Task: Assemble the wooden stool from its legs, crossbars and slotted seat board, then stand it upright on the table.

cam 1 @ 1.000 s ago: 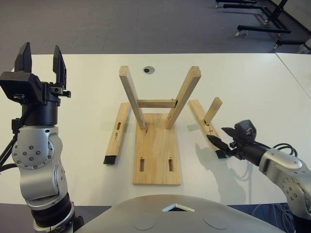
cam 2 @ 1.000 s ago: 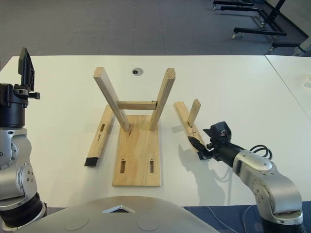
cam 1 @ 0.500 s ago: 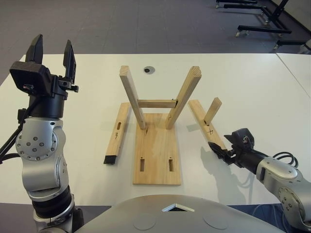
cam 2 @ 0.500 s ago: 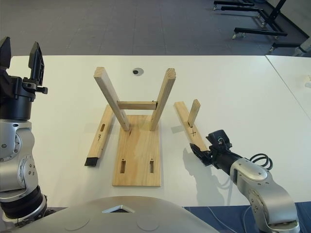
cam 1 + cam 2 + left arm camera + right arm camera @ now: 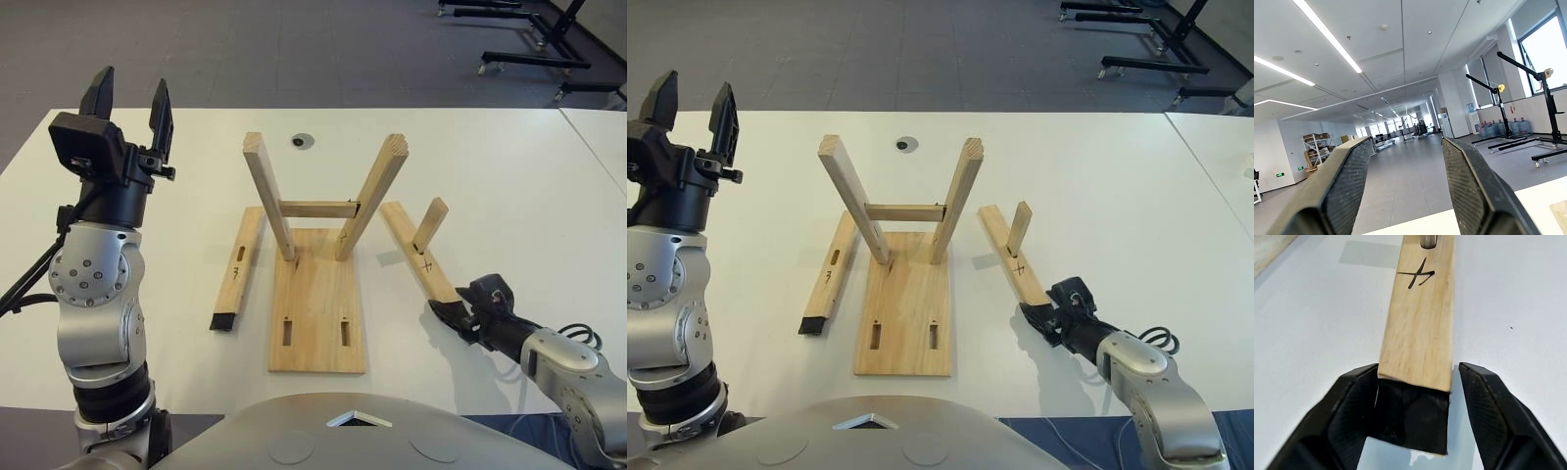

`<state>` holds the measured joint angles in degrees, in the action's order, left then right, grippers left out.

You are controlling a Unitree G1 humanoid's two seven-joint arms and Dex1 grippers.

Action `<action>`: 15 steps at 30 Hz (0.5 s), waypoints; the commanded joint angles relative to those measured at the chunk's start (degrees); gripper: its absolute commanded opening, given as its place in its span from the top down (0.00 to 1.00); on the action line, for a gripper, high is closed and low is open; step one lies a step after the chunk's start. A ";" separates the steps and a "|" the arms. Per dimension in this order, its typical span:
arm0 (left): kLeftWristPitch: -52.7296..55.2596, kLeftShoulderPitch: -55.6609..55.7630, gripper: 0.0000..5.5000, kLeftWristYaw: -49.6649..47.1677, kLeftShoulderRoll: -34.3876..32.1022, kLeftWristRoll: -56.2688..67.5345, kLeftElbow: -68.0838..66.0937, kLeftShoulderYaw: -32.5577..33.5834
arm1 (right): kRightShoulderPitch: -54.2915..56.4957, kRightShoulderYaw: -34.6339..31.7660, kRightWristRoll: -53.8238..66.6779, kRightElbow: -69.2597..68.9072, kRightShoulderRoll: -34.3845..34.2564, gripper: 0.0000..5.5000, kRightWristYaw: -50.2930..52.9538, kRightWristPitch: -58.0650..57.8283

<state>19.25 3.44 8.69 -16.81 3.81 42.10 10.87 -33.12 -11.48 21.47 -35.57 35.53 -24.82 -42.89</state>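
Note:
The slotted seat board [image 5: 315, 328] lies flat on the white table. Two legs [image 5: 266, 196] [image 5: 372, 196] joined by a crossbar [image 5: 315, 209] stand up from its far end. A loose leg [image 5: 237, 266] with a black foot lies left of the board. To its right lies another leg [image 5: 416, 257] with a short crossbar [image 5: 429, 223] sticking up from it. My right gripper [image 5: 1418, 369] is open, low on the table, its fingers either side of that leg's black-capped near end [image 5: 1413, 418]. My left gripper [image 5: 127, 103] is open and empty, raised high at the left, fingers pointing up.
A round cable hole [image 5: 297, 141] sits in the table behind the standing legs. Another table [image 5: 602, 127] adjoins at the right. Wheeled black frames [image 5: 519, 54] stand on the floor far behind. Bare tabletop lies on the right side and along the front edge.
My left arm has swung right and slightly forward, still raised and open. My right gripper has drawn back toward the table's front edge, down to the right leg's capped end.

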 commanded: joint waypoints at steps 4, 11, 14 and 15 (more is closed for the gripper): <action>-0.79 1.45 0.54 0.11 -0.10 -0.05 -1.17 -0.71 | -0.51 -1.09 -1.00 0.15 -0.23 0.63 -0.63 1.13; -1.43 1.00 0.54 -0.31 0.21 -0.43 -1.42 -1.02 | 1.42 -2.09 -0.54 -0.20 -0.51 0.63 -1.25 1.36; -1.56 1.28 0.54 -0.33 0.14 -0.12 -1.75 -0.48 | 5.28 -5.49 2.33 -1.47 -2.97 0.63 0.34 0.80; -1.60 1.43 0.54 -0.36 0.28 0.31 -1.98 -0.15 | 7.60 -7.61 4.38 -1.83 -4.03 0.63 1.04 0.34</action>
<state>17.67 4.21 8.47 -16.63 3.69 41.00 10.13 -29.94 -15.14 22.81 -35.74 33.16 -25.19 -42.10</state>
